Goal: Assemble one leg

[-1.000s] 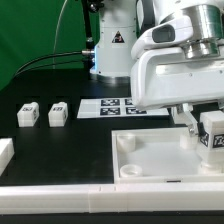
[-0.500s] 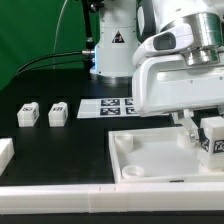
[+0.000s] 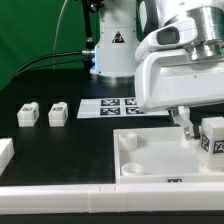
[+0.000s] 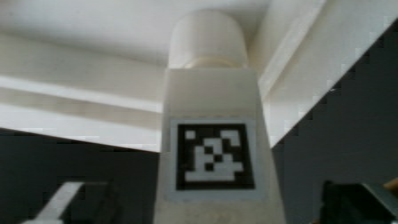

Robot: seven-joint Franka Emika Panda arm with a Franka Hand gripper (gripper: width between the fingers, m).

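Note:
A white leg with a black-and-white tag stands upright at the right-hand corner of the large white panel, at the exterior view's right. My gripper is straight above it, one finger showing beside the leg. In the wrist view the leg runs up the middle with its rounded end against the panel. My gripper straddles it, and a dark gap shows between the leg and each fingertip. The jaws stand open around the leg.
Two more legs lie at the exterior view's left, and another white block sits at the left edge. The marker board lies behind the panel. A white rail runs along the front. The arm's base stands at the back.
The leg came down slightly onto the panel's corner and has stayed there. My gripper dipped with it and has since risen a little.

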